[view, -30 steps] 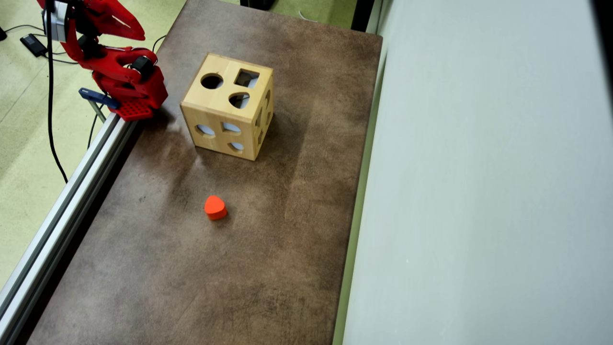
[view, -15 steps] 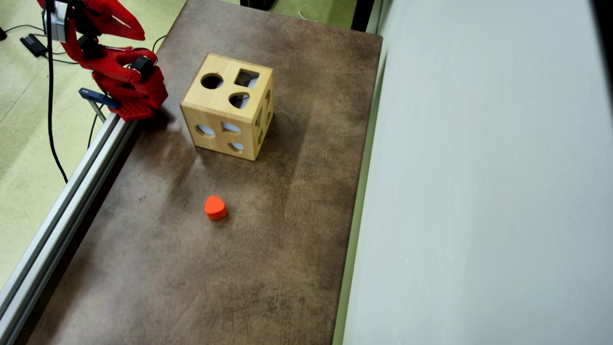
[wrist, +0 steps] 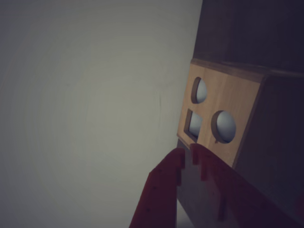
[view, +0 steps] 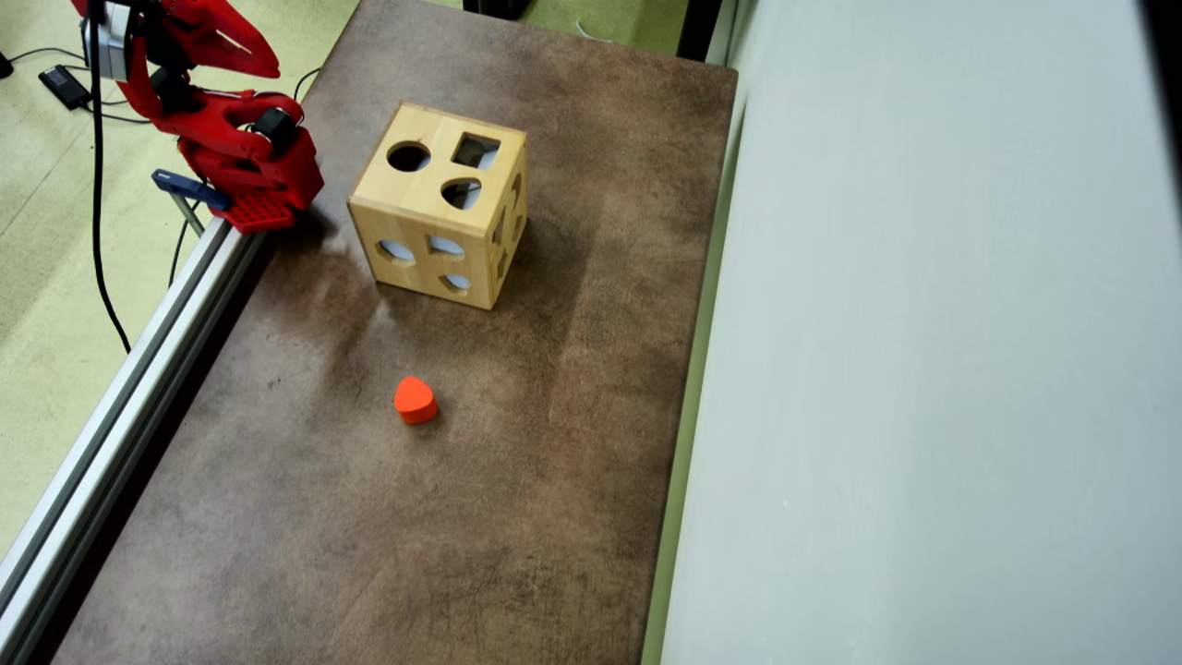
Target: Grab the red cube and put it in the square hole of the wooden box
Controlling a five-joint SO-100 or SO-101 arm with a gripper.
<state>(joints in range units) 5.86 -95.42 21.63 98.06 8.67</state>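
In the overhead view the red arm (view: pixel 231 157) sits folded at the top left, its base clamped to the metal rail (view: pixel 120 406) that runs along the table's left edge. Black cables (view: pixel 97 231) trail over the green floor (view: pixel 42 305) beside it. The claw (wrist: pixel 186 156) shows best in the wrist view, where its two red fingers (wrist: pixel 164 187) rise from the bottom edge with their tips drawn nearly together and nothing between them, so it is clenched on nothing.

To the right of the arm, the box (view: pixel 441 205) stands upright on the brown table (view: pixel 369 536), near the far end and apart from the arm. Its top face carries a round hole (view: pixel 408 156) on the left, the square hole (view: pixel 476 151) on the right, and a teardrop hole (view: pixel 461 193) below that one. More cut-outs show on its two visible sides. In the wrist view the box (wrist: pixel 237 128) appears just past the fingertips, one face showing three openings, with a square one at lower left.

Nearer the camera, well apart from the box, an orange block (view: pixel 415 400) with rounded corners lies alone on the table. No red cube can be seen in either view; whether it lies inside the box cannot be told.

At the right a pale grey wall (view: pixel 923 369) fills the rest of the overhead view
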